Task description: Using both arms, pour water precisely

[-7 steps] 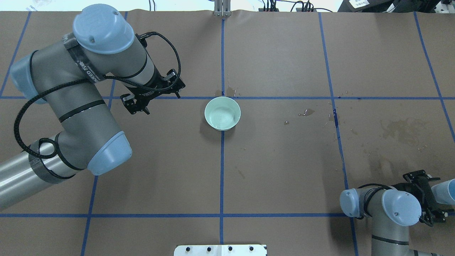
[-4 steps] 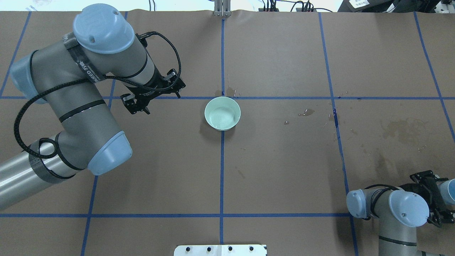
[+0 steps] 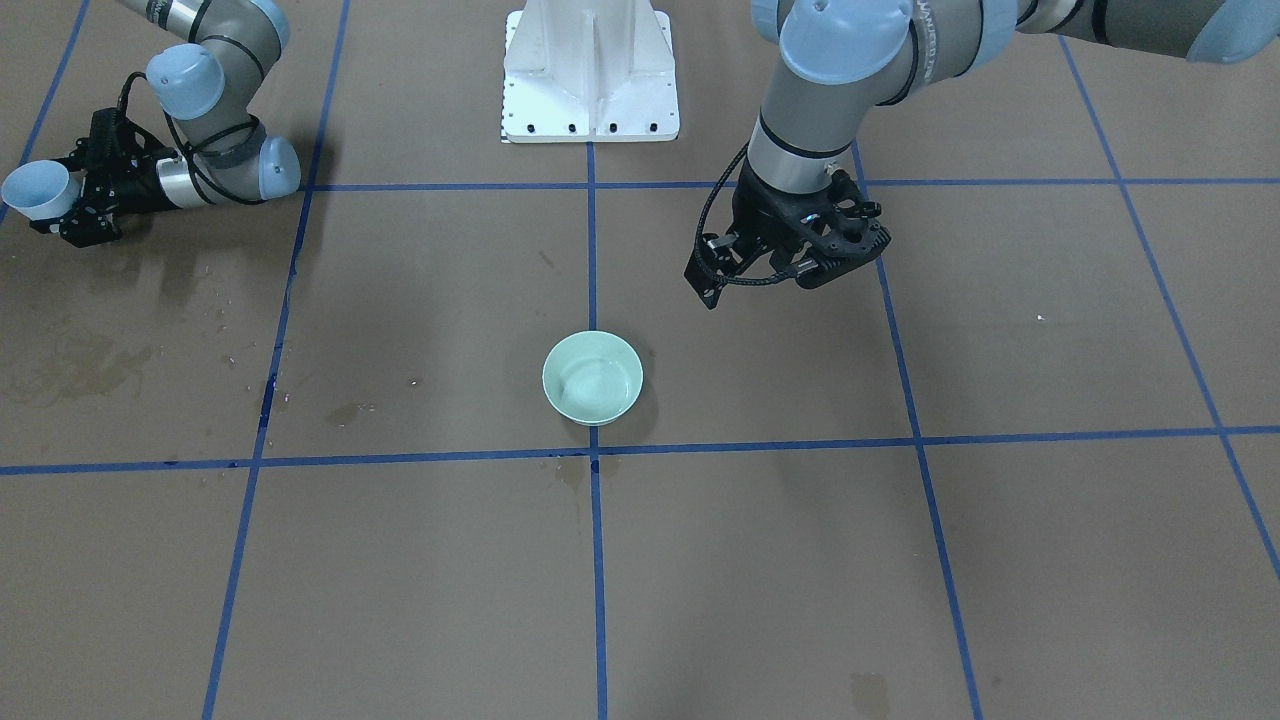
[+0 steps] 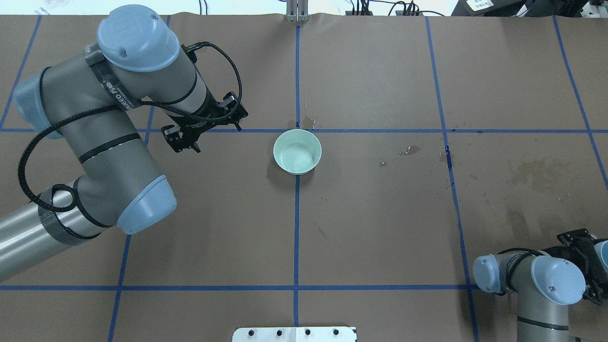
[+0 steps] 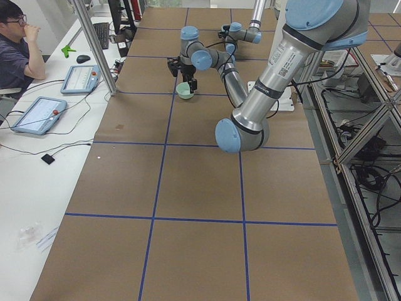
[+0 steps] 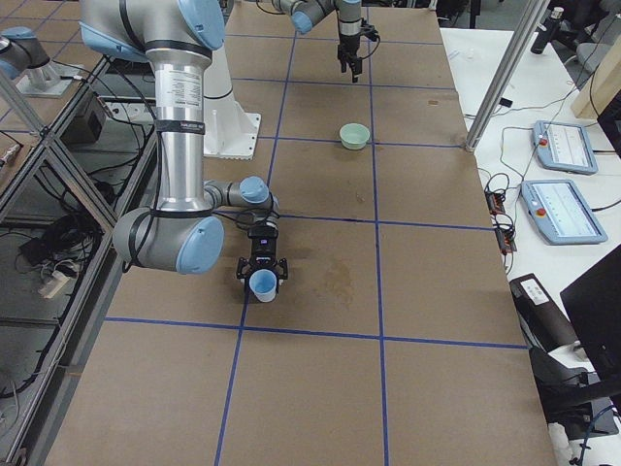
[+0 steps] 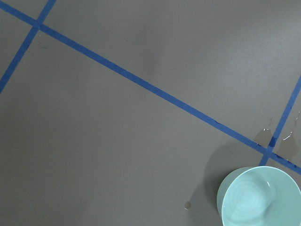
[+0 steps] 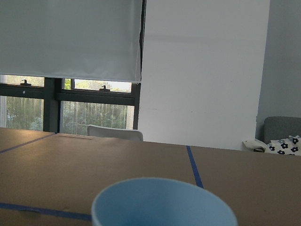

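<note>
A pale green bowl stands at the table's middle and also shows in the overhead view and the left wrist view. My left gripper hangs above the table beside the bowl, points down, looks open and is empty. My right gripper is open around a light blue cup, level and low over the table's near right corner. The cup's rim shows at the bottom of the right wrist view, and its inside is hidden. Water shows as pale glints of drops beside the bowl.
Dark wet stains mark the brown paper between the bowl and the right arm. The white pedestal base stands at the robot's edge. An operator sits past the far side with tablets.
My right arm has moved a little toward the table's right edge, with the blue cup between its fingers. My left arm and the bowl have not moved.
</note>
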Controlling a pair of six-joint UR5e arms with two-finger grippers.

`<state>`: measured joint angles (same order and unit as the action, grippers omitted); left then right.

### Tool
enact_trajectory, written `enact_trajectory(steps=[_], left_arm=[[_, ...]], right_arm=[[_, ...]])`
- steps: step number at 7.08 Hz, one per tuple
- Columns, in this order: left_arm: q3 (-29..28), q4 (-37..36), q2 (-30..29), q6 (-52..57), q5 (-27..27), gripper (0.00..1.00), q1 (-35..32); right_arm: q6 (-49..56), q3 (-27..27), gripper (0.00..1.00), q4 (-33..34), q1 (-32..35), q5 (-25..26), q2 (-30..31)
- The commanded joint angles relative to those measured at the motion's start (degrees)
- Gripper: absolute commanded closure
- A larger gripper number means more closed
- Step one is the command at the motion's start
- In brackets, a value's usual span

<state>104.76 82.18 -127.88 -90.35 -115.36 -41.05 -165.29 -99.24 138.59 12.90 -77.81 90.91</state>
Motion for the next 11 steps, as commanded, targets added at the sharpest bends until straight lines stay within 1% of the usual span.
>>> enact_trajectory(steps=[1, 2, 3, 4, 5, 6, 7, 8, 10, 11], left_arm=[[0.0, 0.0, 0.0, 0.0, 0.0, 0.00, 0.0], [0.1, 0.0, 0.1, 0.0, 0.0, 0.00, 0.0], [0.2, 0.0, 0.1, 0.0, 0.0, 0.00, 0.0], [0.2, 0.0, 0.1, 0.0, 0.0, 0.00, 0.0], [0.2, 0.0, 0.1, 0.0, 0.0, 0.00, 0.0], [0.2, 0.0, 0.1, 0.1, 0.0, 0.00, 0.0], [0.2, 0.0, 0.0, 0.0, 0.0, 0.00, 0.0], [0.2, 0.0, 0.0, 0.0, 0.0, 0.00, 0.0], [0.2, -0.1, -0.4, 0.0, -0.1, 0.00, 0.0], [0.1, 0.0, -0.4, 0.1, -0.1, 0.00, 0.0]], right_arm=[[-0.2, 0.2, 0.21, -0.1, -0.1, 0.5, 0.1], [-0.5, 0.3, 0.56, -0.1, -0.9, 0.6, 0.1], [-0.7, 0.2, 0.94, -0.1, -0.9, 1.0, 0.1], [-0.7, -0.2, 1.00, -0.1, -0.8, 1.8, 0.5], [-0.6, -0.9, 1.00, -0.5, -0.6, 2.3, 1.5], [-0.3, -5.0, 1.00, -1.2, 0.1, 5.4, 4.9], [0.3, -10.0, 1.00, -3.3, 0.6, 10.7, 9.6], [6.3, -10.1, 1.00, -6.0, 4.5, 14.1, 11.1], [21.8, -10.0, 1.00, -12.2, 16.3, 23.0, 11.1], [33.4, -9.7, 1.00, -17.7, 23.0, 27.2, 11.1]])
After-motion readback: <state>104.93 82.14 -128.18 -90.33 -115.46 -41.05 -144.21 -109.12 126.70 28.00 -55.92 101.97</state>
